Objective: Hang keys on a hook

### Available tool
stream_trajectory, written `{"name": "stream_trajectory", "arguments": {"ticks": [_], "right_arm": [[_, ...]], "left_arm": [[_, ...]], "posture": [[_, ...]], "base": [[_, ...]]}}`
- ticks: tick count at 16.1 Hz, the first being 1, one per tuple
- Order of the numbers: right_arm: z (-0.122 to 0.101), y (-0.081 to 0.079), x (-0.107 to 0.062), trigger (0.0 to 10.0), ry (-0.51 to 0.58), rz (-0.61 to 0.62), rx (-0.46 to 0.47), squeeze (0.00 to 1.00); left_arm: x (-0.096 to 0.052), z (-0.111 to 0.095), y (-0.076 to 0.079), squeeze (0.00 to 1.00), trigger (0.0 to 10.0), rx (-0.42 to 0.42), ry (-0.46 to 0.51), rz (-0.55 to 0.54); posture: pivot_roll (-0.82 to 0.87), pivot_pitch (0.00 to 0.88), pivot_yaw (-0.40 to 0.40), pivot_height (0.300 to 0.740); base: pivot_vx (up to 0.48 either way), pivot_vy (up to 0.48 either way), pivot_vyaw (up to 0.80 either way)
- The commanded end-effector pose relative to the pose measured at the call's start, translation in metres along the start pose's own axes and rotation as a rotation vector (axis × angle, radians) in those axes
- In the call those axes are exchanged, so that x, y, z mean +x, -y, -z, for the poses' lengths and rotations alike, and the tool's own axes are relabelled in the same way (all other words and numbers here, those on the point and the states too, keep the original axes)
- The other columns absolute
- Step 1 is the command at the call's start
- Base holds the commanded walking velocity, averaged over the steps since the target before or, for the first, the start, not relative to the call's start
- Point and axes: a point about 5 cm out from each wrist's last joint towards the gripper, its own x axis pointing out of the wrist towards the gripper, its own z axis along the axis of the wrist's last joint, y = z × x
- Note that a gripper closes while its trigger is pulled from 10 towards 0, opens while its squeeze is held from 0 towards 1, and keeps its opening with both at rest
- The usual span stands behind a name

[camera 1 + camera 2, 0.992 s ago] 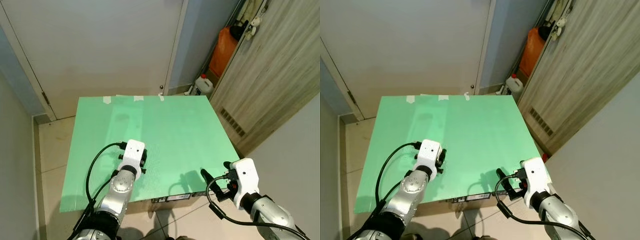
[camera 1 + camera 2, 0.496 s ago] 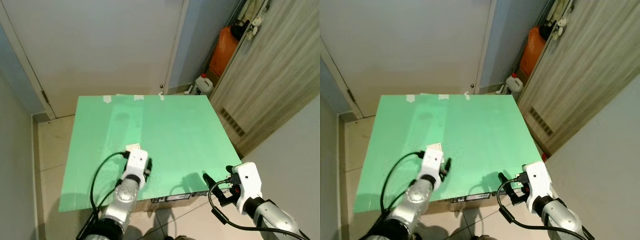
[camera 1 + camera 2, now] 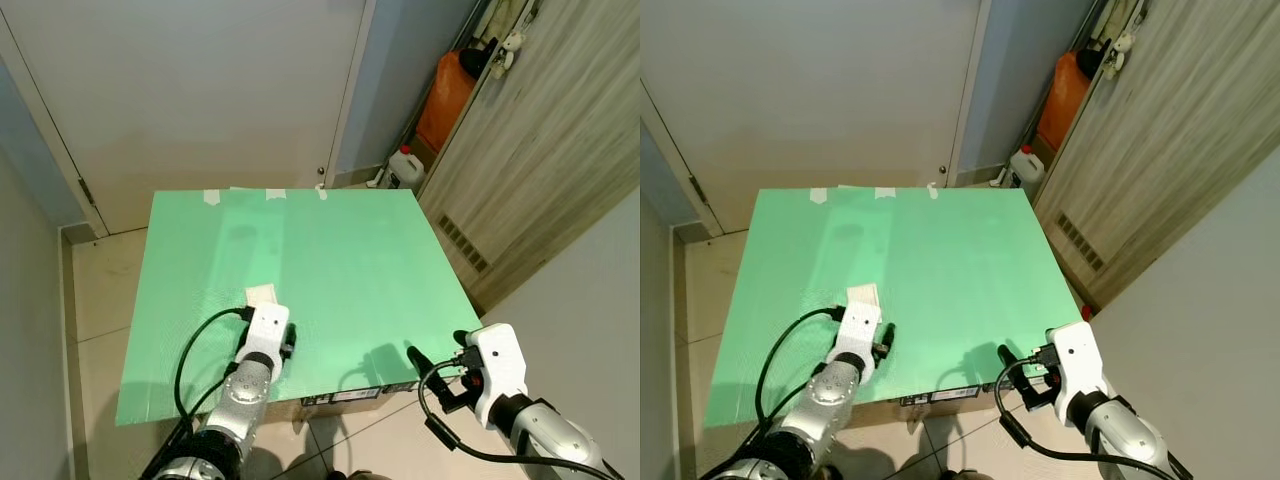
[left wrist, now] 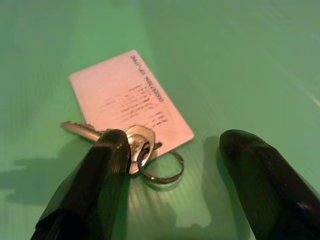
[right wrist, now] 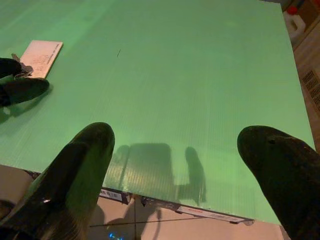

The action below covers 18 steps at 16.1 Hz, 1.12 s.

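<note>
Green board (image 3: 340, 250) carries the keys (image 4: 131, 142) and their white tag card (image 4: 127, 100) — my left gripper (image 4: 172, 160) straddles them, fingers wide. My right gripper (image 5: 187, 165) hovers wide at the near edge.

Both grippers, left (image 4: 172, 150) and right (image 5: 175, 150), fingers spread

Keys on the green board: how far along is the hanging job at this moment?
Done: nothing yet; the keys lie flat on the green board with their white card tag. In hand: the left gripper is open, its fingers straddling the key ring. Left: grasping, lifting, hanging. The right gripper hovers open at the board's near edge.
</note>
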Motion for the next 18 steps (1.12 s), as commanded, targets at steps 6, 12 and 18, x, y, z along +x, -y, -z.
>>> {"name": "stream_trajectory", "arguments": {"ticks": [6, 12, 18], "right_arm": [[-0.002, 0.007, -0.006, 10.0, -0.012, 0.024, -0.009, 0.00], [0.000, 0.008, -0.007, 10.0, -0.018, 0.027, -0.008, 0.00], [0.000, 0.011, -0.011, 10.0, -0.027, 0.027, -0.017, 0.00]], "left_arm": [[-0.001, 0.010, 0.013, 0.00, 10.0, -0.091, -0.079, 0.050], [-0.002, 0.020, 0.010, 0.00, 10.0, -0.019, -0.145, 0.024], [-0.010, 0.043, 0.011, 0.00, 0.0, -0.107, -0.285, 0.040]], "posture": [[-0.15, 0.127, -0.156, 0.740], [-0.15, 0.120, -0.153, 0.740], [-0.16, 0.129, -0.167, 0.740]], "base": [[0.000, 0.000, 0.00], [0.000, 0.000, 0.00], [0.000, 0.000, 0.00]]}}
